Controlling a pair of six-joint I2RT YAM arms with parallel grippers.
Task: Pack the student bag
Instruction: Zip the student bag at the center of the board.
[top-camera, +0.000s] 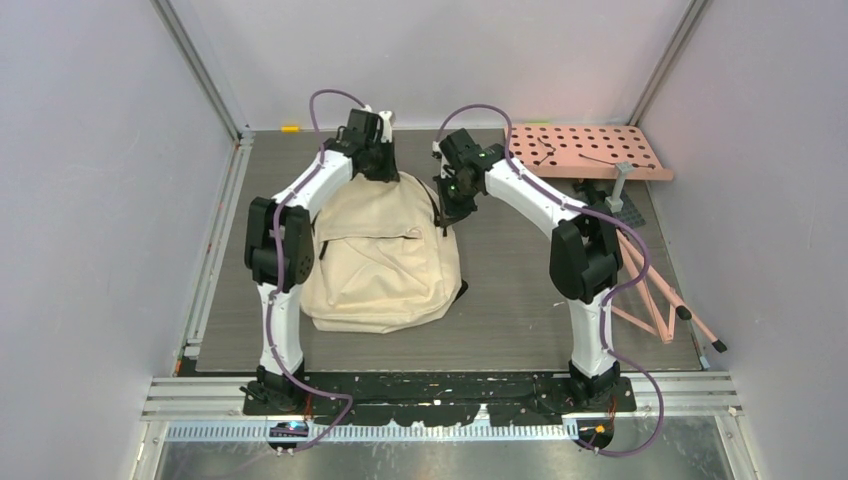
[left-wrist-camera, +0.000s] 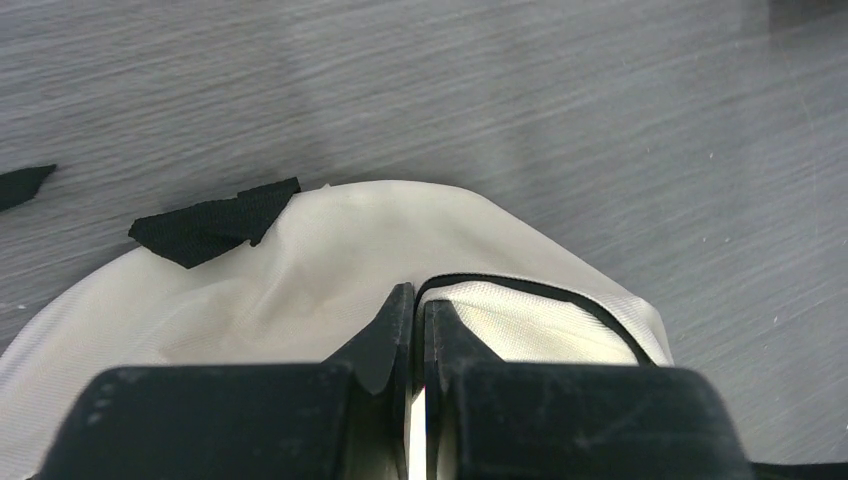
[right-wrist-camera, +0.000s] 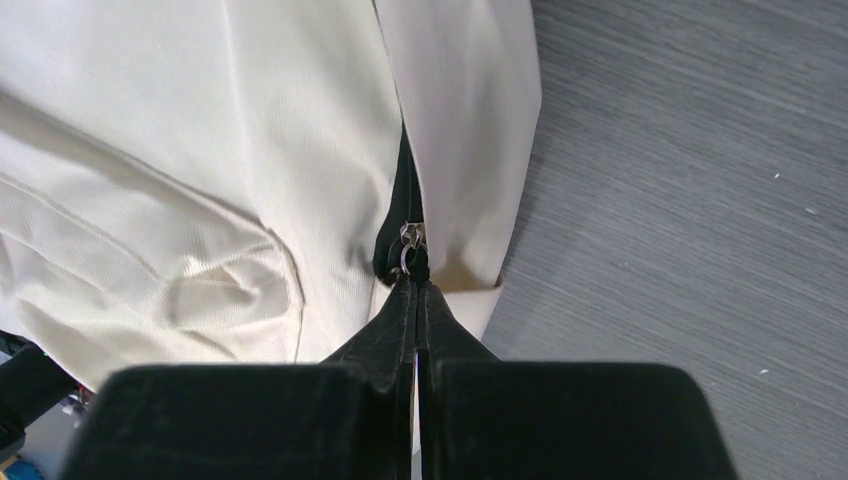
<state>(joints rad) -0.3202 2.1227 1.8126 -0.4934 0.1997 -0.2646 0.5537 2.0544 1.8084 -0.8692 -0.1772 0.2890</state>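
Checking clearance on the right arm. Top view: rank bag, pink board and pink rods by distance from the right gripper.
1. bag: touching; the right gripper is shut at the zipper on its right edge.
2. pink board: far right corner.
3. pink rods: right side, towards the bases.

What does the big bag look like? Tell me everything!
The bag is big, soft, cream cloth with black straps, black zippers and a front pocket. It lies slumped on the grey table. The left gripper pinches its top edge; the right gripper is shut on a zipper pull at its side.
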